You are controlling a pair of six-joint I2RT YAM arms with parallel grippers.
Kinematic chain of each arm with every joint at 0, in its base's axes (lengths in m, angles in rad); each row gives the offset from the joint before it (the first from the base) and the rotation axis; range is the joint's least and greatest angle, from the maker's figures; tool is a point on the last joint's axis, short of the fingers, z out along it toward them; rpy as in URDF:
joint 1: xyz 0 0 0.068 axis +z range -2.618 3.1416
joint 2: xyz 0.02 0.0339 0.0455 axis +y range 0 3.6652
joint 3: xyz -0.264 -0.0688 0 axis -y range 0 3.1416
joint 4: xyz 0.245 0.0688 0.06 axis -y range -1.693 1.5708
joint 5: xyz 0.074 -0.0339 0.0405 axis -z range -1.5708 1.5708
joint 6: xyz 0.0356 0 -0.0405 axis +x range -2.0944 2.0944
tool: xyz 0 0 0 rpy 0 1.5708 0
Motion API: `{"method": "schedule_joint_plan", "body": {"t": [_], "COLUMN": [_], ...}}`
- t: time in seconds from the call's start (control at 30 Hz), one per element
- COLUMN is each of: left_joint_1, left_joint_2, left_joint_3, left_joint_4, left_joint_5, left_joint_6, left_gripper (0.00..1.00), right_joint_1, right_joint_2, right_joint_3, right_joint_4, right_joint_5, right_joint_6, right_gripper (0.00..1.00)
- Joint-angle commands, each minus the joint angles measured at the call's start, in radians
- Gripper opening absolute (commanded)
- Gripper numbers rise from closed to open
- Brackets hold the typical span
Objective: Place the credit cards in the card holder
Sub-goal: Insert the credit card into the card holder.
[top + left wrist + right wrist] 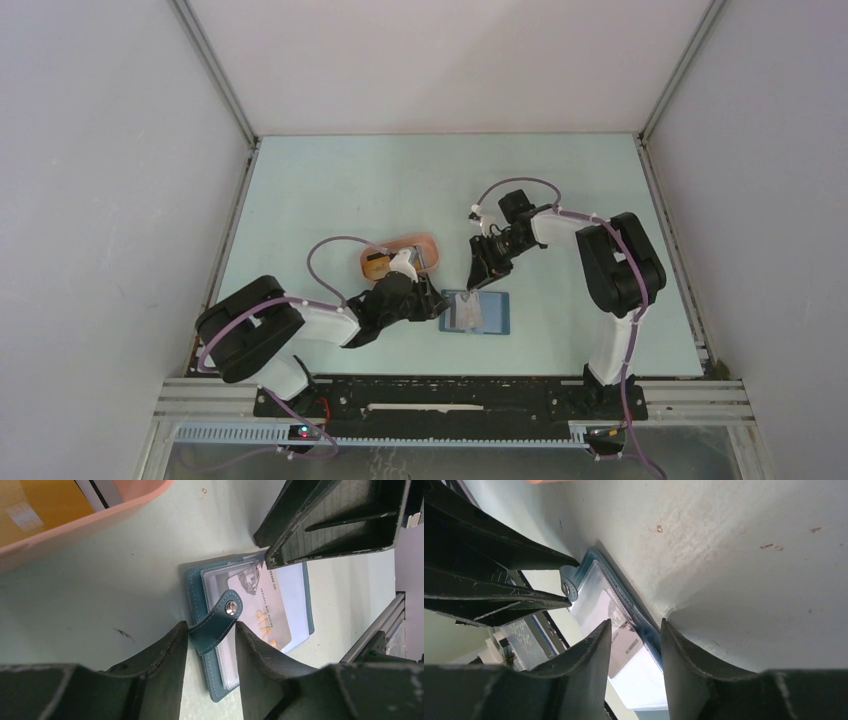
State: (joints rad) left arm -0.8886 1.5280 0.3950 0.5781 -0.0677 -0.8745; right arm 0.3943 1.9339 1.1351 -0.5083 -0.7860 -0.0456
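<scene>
Inspector: Materials first, pls. Holder?

Clerk: Card holder (194, 590) has a dark-blue grained cover w/ stitched edge. It lies open and flat on the pale-green table (330, 190). Inside are clear glossy sleeves, and a whitish card (270, 615) w/ print sits in the top one. A strap (220, 617) w/ round metal snap curls up off the cover's edge.

Inspector: Other items?

Clerk: Salmon-pink tray (100, 520), smooth, w/ rounded rim. It holds a yellow-orange card (50, 500).

Inspector: Pincers?

Clerk: L pincer (211, 630) has matte black, scuffed fingers, part-way closed. The strap crosses part of the gap, but it isn't clamped on the strap. R pincer (635, 626) has its fingers apart w/ nothing gripped. The whitish card shows through the gap. Can't tell if the tips touch the sleeve.

Inspector: Holder rel. to them?

Clerk: Btwn the two. L pincer is at its left, strap side. R pincer is over its far edge, tips pointing down at the sleeves. The tray is just beyond L pincer.
</scene>
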Motion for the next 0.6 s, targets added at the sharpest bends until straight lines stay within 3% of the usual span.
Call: {"method": "schedule_joint_plan", "body": {"t": [0.0, 0.23, 0.37, 0.43, 0.57], "left_joint_1": [0.003, 0.004, 0.003, 0.004, 0.002], "left_joint_2": [-0.054, -0.187, -0.262, -0.293, -0.323], "left_joint_3": [0.003, -0.059, -0.092, -0.102, -0.119], "left_joint_4": [-0.032, -0.032, -0.051, -0.064, -0.071], "left_joint_5": [-0.018, -0.040, -0.024, -0.009, 0.032], "left_joint_6": [0.019, 0.056, 0.093, 0.109, 0.121], "left_gripper": [0.46, 0.47, 0.46, 0.46, 0.46], "right_joint_1": [-0.013, -0.003, 0.008, 0.022, 0.065], "right_joint_2": [-0.086, -0.149, -0.219, -0.265, -0.369], "right_joint_3": [0.040, 0.080, 0.108, 0.097, -0.002], "right_joint_4": [-0.040, -0.132, -0.262, -0.303, -0.296], "right_joint_5": [0.010, 0.017, -0.016, -0.001, 0.028], "right_joint_6": [-0.074, -0.215, -0.470, -0.587, -0.834], "right_gripper": [0.53, 0.53, 0.42, 0.31, 0.17]}}
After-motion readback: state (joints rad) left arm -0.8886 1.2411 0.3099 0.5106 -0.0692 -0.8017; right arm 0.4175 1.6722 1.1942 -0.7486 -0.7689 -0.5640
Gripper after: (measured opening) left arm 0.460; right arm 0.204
